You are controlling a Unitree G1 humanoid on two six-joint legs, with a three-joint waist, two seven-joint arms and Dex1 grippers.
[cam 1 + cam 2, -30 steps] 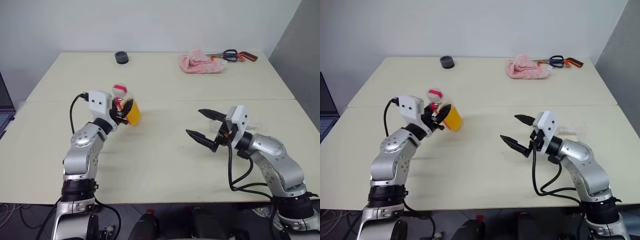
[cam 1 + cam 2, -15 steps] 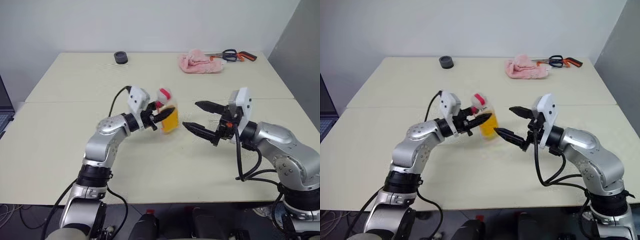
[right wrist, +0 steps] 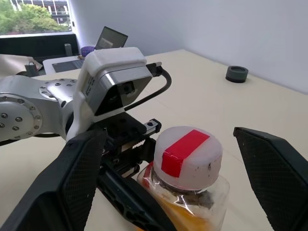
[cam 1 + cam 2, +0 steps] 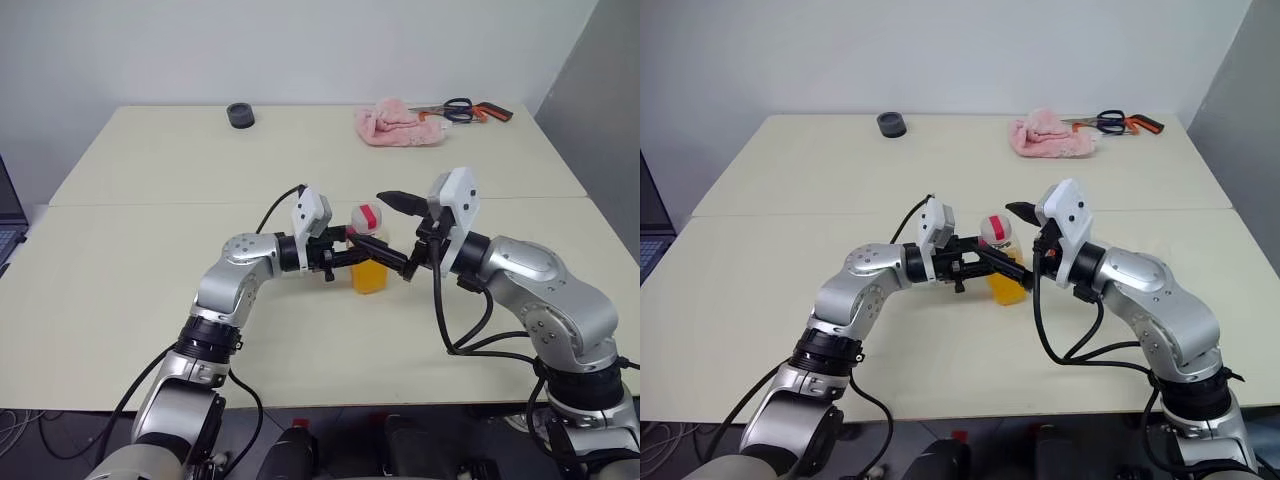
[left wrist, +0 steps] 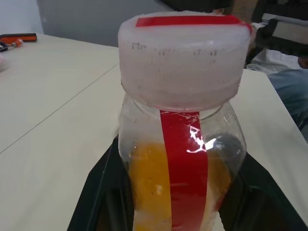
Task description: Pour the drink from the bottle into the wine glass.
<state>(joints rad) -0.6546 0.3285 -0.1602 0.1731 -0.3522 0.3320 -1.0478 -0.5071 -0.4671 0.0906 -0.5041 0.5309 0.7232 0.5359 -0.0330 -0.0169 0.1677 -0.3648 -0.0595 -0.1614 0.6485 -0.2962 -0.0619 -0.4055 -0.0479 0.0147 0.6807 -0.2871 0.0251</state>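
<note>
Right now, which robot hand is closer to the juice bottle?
Left. The left gripper has its fingers shut on the bottle, holding it upright. The right gripper is open, one finger on each side of the white cap, not touching it.

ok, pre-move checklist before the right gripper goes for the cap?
1. Left gripper shut on the bottle: ok.
2. Bottle upright, drink inside: ok.
3. Cap on, red tape strip across it: ok, still to be removed.
4. Right gripper open, a finger on either side of the cap: ok.
5. Right fingers touching the cap: not ok, apart.
6. Wine glass located for the pour: cannot tell.
</note>
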